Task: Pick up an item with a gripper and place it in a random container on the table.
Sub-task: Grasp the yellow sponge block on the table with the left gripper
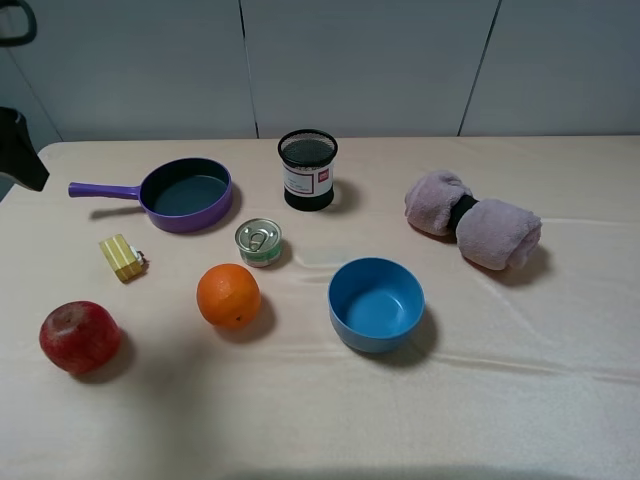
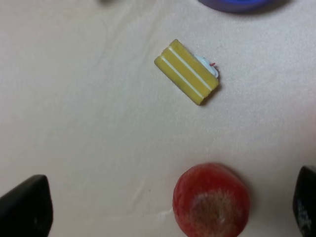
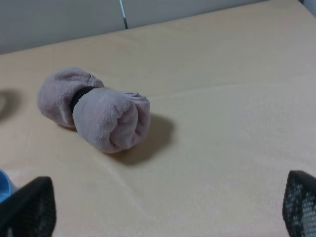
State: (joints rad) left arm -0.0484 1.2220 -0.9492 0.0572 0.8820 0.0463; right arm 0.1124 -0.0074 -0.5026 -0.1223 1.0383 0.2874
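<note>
The yellow ribbed block [image 1: 122,257] with a bit of white and red topping lies on the beige cloth of the table [image 1: 520,400], left of the orange. In the left wrist view the block [image 2: 186,72] lies beyond my open, empty left gripper [image 2: 166,210], whose dark fingertips [image 2: 27,207] show well apart, above the cloth. The blue bowl [image 1: 376,303] stands empty right of the middle. My right gripper [image 3: 165,210] is open and empty, high above the table.
An orange [image 1: 228,295], a red apple [image 1: 79,337], a tin can [image 1: 259,242], a purple pan [image 1: 186,194], a black mesh cup [image 1: 307,169] and a rolled pink towel [image 1: 472,219] lie around. The apple [image 2: 211,200] is well below my left gripper. A dark left arm part [image 1: 18,150] shows at the left edge.
</note>
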